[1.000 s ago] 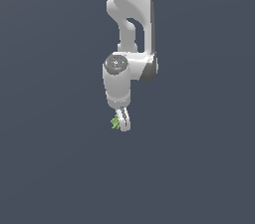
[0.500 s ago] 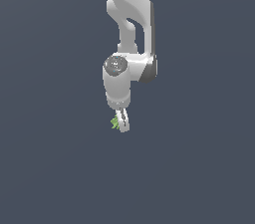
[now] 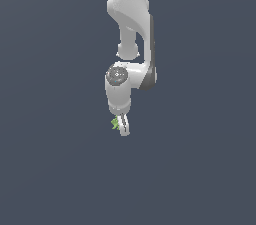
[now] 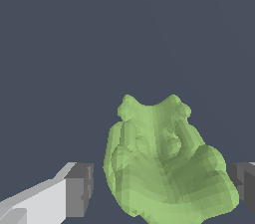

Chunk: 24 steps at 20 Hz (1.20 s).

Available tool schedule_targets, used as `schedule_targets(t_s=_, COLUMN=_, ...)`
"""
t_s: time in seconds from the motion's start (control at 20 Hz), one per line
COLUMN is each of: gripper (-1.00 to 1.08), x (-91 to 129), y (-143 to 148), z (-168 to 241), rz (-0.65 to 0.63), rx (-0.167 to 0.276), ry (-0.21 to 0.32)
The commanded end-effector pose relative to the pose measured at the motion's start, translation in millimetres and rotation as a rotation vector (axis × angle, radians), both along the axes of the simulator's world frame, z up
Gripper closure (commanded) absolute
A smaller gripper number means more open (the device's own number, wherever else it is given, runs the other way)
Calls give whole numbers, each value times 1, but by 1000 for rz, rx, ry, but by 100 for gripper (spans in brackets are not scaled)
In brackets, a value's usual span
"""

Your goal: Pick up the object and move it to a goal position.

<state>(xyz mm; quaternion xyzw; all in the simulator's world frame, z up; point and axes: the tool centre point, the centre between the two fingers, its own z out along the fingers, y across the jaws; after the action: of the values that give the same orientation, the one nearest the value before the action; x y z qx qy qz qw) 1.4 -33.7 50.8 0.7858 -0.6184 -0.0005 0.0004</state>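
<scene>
In the exterior view, the white jointed arm hangs down against plain dark grey, its white hand (image 3: 122,128) at the tip with a tiny bright green knobbly piece (image 3: 115,123) at the fingers.

The wrist view alone shows the piece (image 4: 167,166) close: lumpy, faceted, matte green, between two grey pads (image 4: 78,189).

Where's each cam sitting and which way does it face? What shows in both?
Exterior view: off the arm, facing the white Panda arm hanging down to the gripper against blank grey; exact position can't be told.
Wrist view: on the wrist, looking along the fingers at the green knobbly object between them; only the finger pads and part of the left finger show.
Shared: the gripper fingers and the green object.
</scene>
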Motion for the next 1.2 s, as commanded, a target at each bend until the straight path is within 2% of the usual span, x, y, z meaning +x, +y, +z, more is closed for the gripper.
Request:
schedule_targets(t_s=0.0, gripper=-92, x=1, y=0, z=-8, rz=-1, rx=0, ry=-1)
schedule_targets(t_s=0.15, gripper=-92, x=1, y=0, z=-10, rz=-1, rx=0, ry=-1)
schedule_targets(t_s=0.2, gripper=108, x=1, y=0, z=-10, rz=-1, rx=0, ry=-1)
schedule_targets(t_s=0.8, gripper=108, x=1, y=2, z=-8, rz=0, rx=0, ry=-3)
schedule_targets(t_s=1.15, gripper=108, x=-9, y=28, z=1, rz=0, rx=0, ry=-3)
